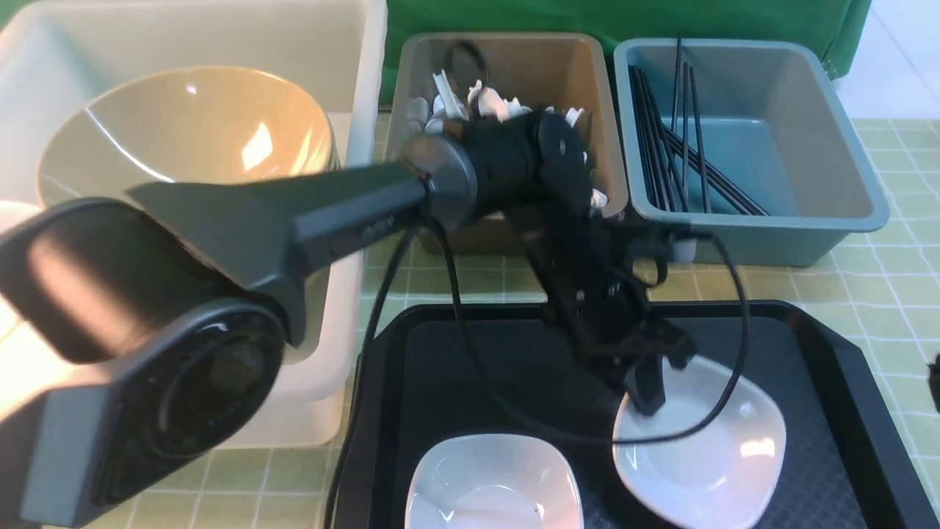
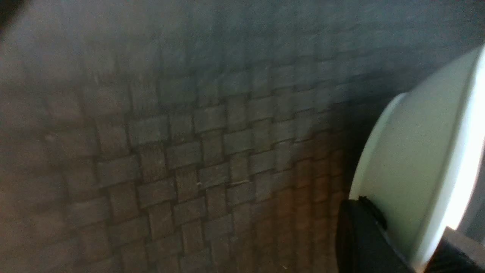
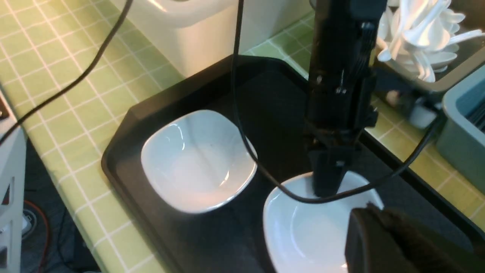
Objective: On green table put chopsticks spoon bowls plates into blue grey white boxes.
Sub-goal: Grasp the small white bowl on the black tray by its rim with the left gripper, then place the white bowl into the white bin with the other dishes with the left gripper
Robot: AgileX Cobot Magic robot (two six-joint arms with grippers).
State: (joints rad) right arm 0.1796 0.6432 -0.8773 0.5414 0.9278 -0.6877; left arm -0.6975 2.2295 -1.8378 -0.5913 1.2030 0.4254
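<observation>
The left arm [image 1: 294, 220] is stretching across from the left and bending down over the black tray [image 1: 844, 367]. The left gripper [image 1: 650, 397] is pointing downward, clamping the far rim of a white dish [image 1: 705, 455] on the tray's right side. A second white dish [image 1: 492, 485] is sitting just beside it. Only a dark edge of the right gripper [image 3: 398, 242] is showing, and it is closed.

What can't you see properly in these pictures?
Spoons: front view, the left arm covers most.
Right end effector: right wrist view, dark blur cut by the edge.
Near dish: front view, bottom edge cuts it off.
Held dish: left wrist view, mostly outside the frame.
</observation>
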